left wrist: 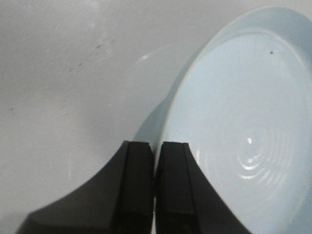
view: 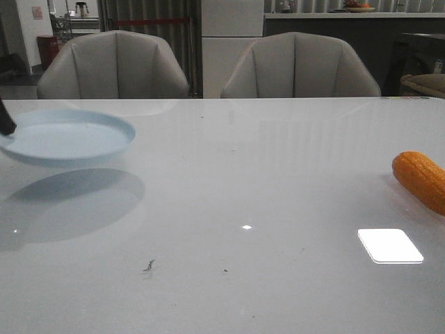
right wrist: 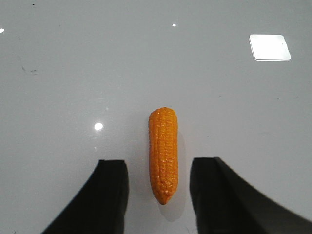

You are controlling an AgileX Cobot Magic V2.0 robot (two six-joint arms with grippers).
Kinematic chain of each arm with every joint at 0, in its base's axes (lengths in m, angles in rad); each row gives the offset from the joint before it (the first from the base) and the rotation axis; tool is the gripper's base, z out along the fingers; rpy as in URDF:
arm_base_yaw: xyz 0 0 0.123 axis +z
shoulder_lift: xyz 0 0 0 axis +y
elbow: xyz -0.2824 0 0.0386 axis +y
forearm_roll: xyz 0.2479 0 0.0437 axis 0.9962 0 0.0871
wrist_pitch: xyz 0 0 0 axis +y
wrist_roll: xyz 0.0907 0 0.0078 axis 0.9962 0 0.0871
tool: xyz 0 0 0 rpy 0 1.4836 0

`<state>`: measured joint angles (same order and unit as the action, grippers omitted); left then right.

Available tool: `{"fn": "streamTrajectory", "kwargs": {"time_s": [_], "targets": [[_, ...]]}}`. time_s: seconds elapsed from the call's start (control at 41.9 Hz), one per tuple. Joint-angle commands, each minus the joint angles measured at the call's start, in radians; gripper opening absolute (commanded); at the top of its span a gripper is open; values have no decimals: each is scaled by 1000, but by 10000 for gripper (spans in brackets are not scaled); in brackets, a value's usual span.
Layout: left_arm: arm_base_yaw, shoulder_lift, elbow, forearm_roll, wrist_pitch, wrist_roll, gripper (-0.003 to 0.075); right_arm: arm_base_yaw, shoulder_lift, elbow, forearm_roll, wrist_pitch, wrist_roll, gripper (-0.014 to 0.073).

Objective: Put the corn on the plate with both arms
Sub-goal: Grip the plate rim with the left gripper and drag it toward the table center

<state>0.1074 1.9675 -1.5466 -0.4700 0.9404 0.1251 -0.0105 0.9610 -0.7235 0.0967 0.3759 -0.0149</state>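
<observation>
Left gripper [left wrist: 155, 187]: two matte black fingers [left wrist: 137, 185], each a flat-faced rectangular block with squared tips. The outer side of each finger flares outward toward the base in a smooth curve. A thin vertical seam line runs along each inner block.

Right gripper [right wrist: 158, 195]: two matte black fingers [right wrist: 109, 195] of the same form, with squared tips and outer edges that widen toward the base. Surfaces are plain and unmarked.

In the front view, only a small rounded black part of the left arm [view: 5, 125] shows at the picture's edge.
</observation>
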Motion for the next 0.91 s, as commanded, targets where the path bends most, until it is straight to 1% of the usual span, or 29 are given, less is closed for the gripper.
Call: {"fn": "streamTrajectory", "kwargs": {"time_s": [0.0,0.095,0.238,0.501,0.644,0.763,0.835,0.882], "targets": [[-39,-51,-92,-94,27,-6,99,0,-9,-32,-3,-70,-6,415],[-99,-51,-128,-96,23,-6,99,0,-9,-32,-3,-70,-6,415],[-202,-44,-130,-96,-17,-6,99,0,-9,-32,-3,-70,-6,415],[-368,44,-130,-98,-73,-6,99,0,-9,-32,-3,-70,-6,415],[-419,90,-130,-100,-66,-10,99,0,-9,-32,-3,-70,-6,415],[-440,123,-130,-106,-59,-17,111,0,-9,-32,-3,-70,-6,415],[-444,133,-130,-109,-39,-17,148,0,-9,-32,-2,-70,-6,415],[-444,136,-130,-109,-29,-17,192,0,-9,-32,-2,-70,-6,415]]}}
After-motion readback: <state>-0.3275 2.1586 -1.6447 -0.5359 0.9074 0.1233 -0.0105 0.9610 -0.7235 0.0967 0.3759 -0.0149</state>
